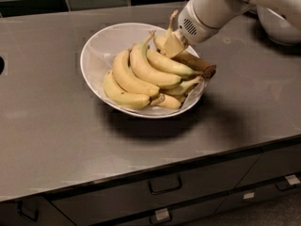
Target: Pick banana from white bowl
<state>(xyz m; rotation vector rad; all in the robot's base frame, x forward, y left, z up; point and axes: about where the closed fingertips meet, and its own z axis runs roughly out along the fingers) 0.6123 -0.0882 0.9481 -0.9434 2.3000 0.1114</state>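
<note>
Several curved yellow bananas (141,76) lie heaped in a wide, shallow white bowl (101,46) on a grey bench (56,140), with dark wall tiles behind and drawer fronts (164,185) below. One straighter banana (195,64) lies across the back right of the heap. A darkened brown stem end pokes out over the bowl's right rim and the straighter banana's yellow upper part runs under the robot's tool.

The white arm (211,8) reaches in from the upper right. Its beige pincer (173,44) sits low at the back of the bowl, right against the yellow part of that straighter banana. Whether the pincer is spread, pressed together or already pinching the fruit cannot be told from this view.

The banana is probably light and fairly firm, but its skin is smooth and easily bruised. The sounder hold is likely across the firm yellow middle, squeezing gently. It rests on its neighbours, which may be joined as a bunch, so a steady upward lift is probably needed to free it without dragging the others or tipping the bowl.
</note>
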